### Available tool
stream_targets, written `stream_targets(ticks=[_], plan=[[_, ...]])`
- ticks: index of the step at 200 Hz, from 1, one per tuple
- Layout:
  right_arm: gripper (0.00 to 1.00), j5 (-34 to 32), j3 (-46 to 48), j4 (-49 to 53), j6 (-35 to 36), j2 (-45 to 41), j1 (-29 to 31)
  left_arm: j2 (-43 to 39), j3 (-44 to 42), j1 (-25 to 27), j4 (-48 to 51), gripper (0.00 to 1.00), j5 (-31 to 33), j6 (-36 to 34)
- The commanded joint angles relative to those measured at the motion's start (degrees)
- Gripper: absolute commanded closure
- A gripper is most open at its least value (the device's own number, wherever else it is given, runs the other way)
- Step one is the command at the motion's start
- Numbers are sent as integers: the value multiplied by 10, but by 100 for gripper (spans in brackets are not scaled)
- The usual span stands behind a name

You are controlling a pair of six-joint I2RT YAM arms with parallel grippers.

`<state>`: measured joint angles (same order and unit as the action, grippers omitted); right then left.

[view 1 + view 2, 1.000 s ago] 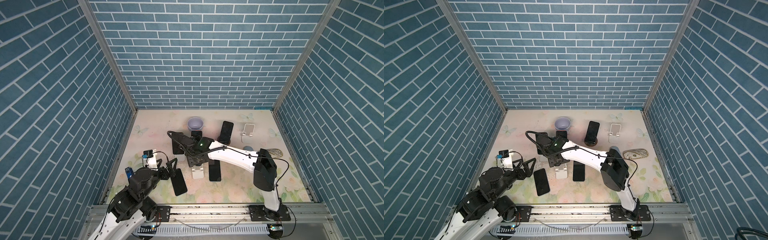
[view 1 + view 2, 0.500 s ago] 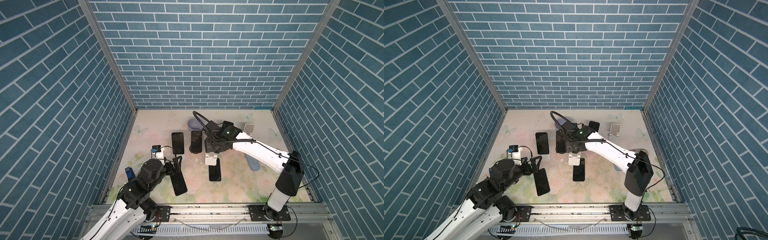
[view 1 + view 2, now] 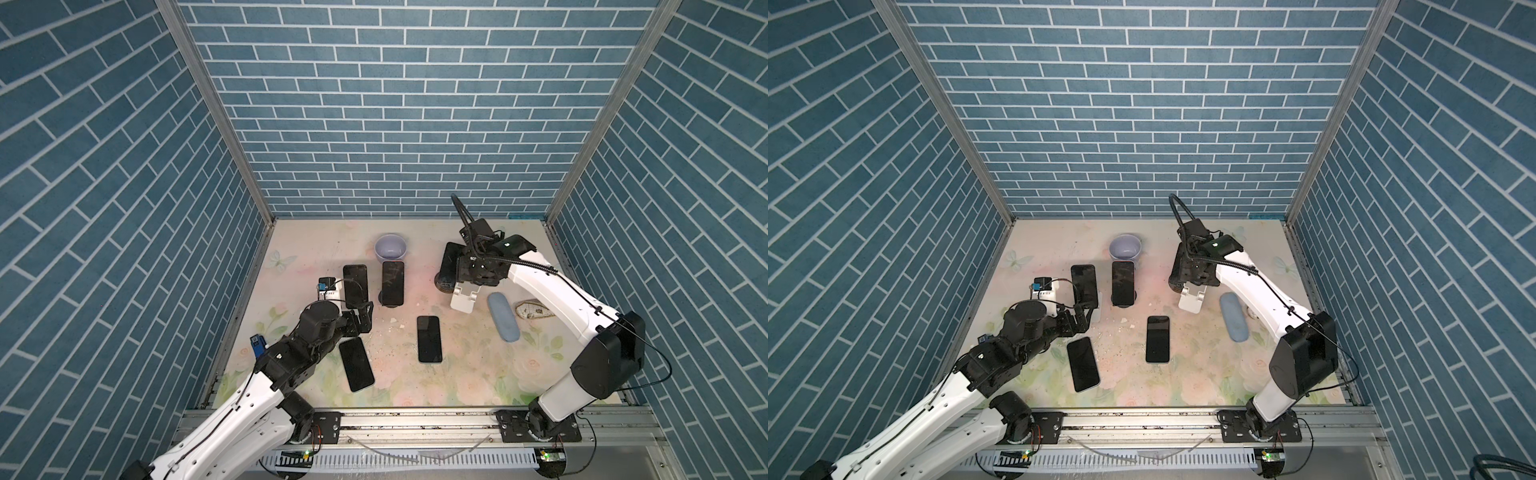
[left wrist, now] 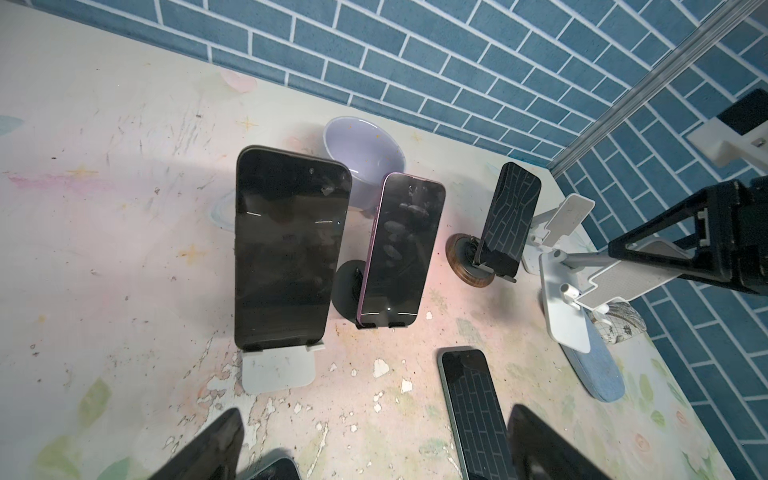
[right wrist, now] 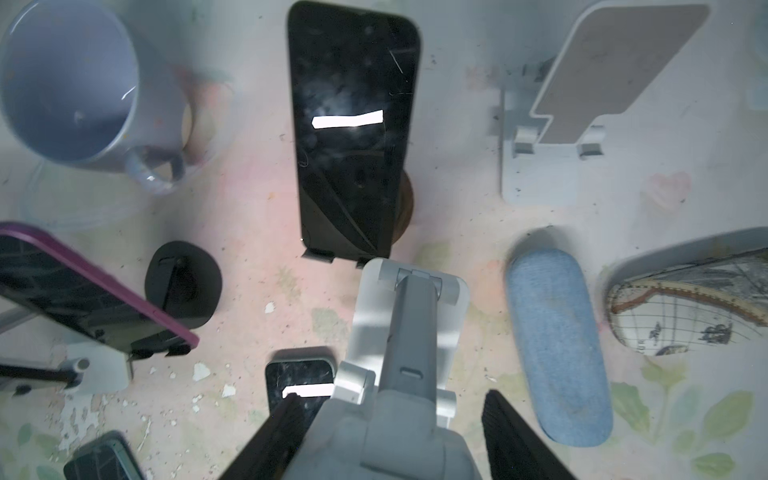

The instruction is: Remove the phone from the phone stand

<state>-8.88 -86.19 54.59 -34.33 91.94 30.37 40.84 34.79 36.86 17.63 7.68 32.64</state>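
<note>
Surface [image 3: 478,374]: pale, flower-printed, scuffed and flaked toward the middle. It is closed in on three sides by blue brick-patterned walls [image 3: 395,124]. A lilac mug [image 3: 390,248] is noted near the back wall. A flat phone [image 3: 429,339] is laid at the middle, a second flat phone [image 3: 356,364] beside the left arm, and a blue case [image 3: 503,318] to the right.

The phone [image 4: 286,253] is propped, screen outward, on its phone stand [image 4: 278,370], left of centre and just beside a purple-edged phone [image 4: 401,253]. The left claw [image 3: 361,318] is spread wide just in front of the phone; in the left wrist view it is seen apart from it. The right claw [image 3: 467,282] is pinched on a white stand [image 3: 462,300], well apart from the phone.
</note>
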Motion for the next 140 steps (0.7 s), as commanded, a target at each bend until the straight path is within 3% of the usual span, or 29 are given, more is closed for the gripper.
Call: stream_targets(ticks=[1, 74, 140], plan=[[65, 17, -16, 13, 44, 2, -45, 15, 29, -4, -25, 0, 3, -25], [65, 34, -93, 35, 99, 51, -171, 127, 98, -2, -55, 0, -21, -70], [65, 54, -93, 11, 113, 80, -265, 189, 138, 6, -63, 0, -25, -75]])
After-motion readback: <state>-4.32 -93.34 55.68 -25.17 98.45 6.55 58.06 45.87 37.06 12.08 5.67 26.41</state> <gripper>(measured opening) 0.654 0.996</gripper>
